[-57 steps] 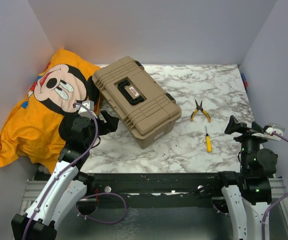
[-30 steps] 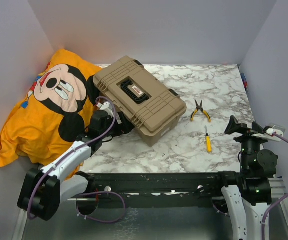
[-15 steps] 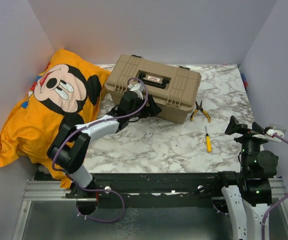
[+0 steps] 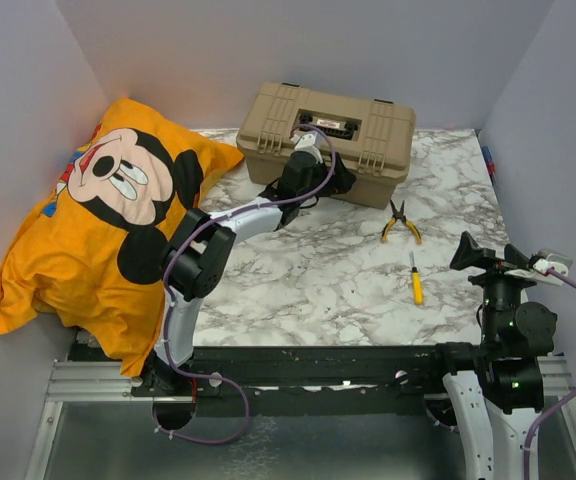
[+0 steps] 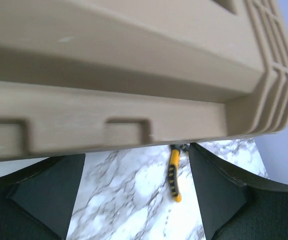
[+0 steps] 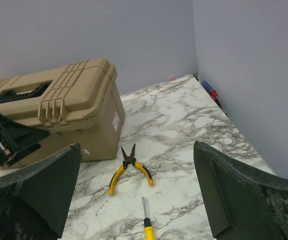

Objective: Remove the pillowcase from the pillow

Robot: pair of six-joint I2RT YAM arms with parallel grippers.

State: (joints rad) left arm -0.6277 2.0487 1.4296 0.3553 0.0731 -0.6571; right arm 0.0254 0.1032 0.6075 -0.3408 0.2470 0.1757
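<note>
The orange-yellow pillowcase [image 4: 88, 240] with the Mickey Mouse face lies plump at the far left, leaning on the left wall. The white pillow is hidden inside it. My left gripper [image 4: 333, 182] is stretched far from it, open and empty, its fingers [image 5: 49, 195] spread against the front of the tan toolbox [image 4: 333, 130]. The toolbox fills the top of the left wrist view [image 5: 134, 90]. My right gripper [image 4: 476, 250] is open and empty at the right, its fingers [image 6: 244, 195] wide apart above the marble table.
Yellow-handled pliers [image 4: 400, 221] and a yellow screwdriver [image 4: 416, 280] lie on the marble table [image 4: 308, 280] right of centre; both also show in the right wrist view [image 6: 130, 167]. A red-and-blue tool [image 6: 211, 92] lies along the right wall.
My left arm has swept the toolbox away from the pillowcase to the back of the table, turning it to face front. The right arm has not moved.
</note>
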